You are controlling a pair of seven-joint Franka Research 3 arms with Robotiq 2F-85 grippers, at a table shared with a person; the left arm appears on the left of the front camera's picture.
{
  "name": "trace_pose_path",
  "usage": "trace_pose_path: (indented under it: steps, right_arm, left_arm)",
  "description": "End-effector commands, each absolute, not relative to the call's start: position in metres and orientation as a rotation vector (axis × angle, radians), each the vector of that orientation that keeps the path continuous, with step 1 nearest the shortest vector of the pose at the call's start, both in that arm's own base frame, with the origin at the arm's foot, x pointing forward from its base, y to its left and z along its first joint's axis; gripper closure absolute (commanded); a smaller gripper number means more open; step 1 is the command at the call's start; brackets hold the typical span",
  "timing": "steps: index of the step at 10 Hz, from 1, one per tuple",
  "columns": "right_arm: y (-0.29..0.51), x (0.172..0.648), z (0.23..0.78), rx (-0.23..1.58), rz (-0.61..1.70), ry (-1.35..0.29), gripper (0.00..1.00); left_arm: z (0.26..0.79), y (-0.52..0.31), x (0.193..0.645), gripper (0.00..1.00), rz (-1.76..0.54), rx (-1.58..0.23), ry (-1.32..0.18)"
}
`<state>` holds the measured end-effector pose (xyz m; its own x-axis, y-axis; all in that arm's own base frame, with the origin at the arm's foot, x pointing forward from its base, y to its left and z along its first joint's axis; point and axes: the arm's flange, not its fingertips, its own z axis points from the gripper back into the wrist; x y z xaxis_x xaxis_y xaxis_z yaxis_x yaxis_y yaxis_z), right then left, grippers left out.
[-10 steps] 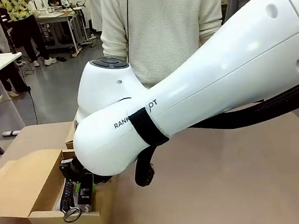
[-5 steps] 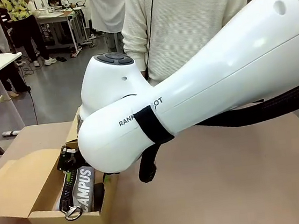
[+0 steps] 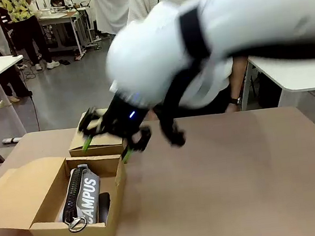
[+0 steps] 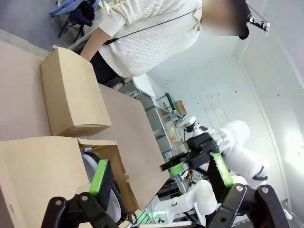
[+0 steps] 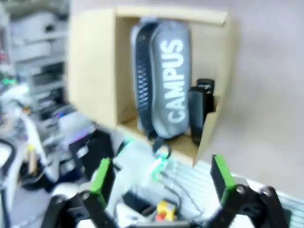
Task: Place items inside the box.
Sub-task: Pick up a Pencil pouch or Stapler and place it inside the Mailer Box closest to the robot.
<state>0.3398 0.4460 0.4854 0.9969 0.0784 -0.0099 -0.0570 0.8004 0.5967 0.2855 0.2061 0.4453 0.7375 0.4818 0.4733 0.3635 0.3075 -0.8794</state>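
Observation:
The box (image 3: 68, 235) stands open at the table's front left, its flap (image 3: 15, 194) folded out to the left. Inside lie the grey "CAMPUS" pencil case (image 3: 84, 193) and, on its right, the black stapler (image 3: 104, 206). My right gripper (image 3: 106, 148) hangs open and empty, blurred, above the box's far edge. From the right wrist, its green pads (image 5: 102, 175) frame the pencil case (image 5: 164, 80) and stapler (image 5: 199, 108) lying in the box (image 5: 92, 61) below. My left gripper (image 4: 161, 173) is open and empty, beside the box flap (image 4: 38, 171). The white pen is out of view.
A smaller closed cardboard box (image 3: 100, 142) sits just behind the open one and shows again as the small box (image 4: 71, 95). A person in a cream sweater (image 4: 142, 33) stands at the far side. Bare tabletop (image 3: 239, 183) stretches to the right.
My right gripper has let go of the pencil case, left it in the box, and risen up and back out of the box. The person has shifted to the right.

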Motion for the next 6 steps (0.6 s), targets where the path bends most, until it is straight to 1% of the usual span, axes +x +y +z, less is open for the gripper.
trace_pose_path:
  steps: [1,2,4,6]
  right_arm:
    - [0.284,0.345,0.505,0.777,0.052,0.152,0.0]
    - [0.227,0.35,0.507,0.896,0.074,0.203,0.0]
    - [0.135,0.35,0.489,1.103,0.106,0.289,0.0]
    - [0.056,0.331,0.444,1.268,0.112,0.334,0.0]
  left_arm:
    - [0.447,0.204,0.285,0.0,0.08,-1.31,-0.823]
    - [0.447,0.204,0.285,0.0,0.08,-1.31,-0.823]
    - [0.447,0.204,0.285,0.0,0.08,-1.31,-0.823]
    - [0.447,0.204,0.285,0.0,0.08,-1.31,-0.823]
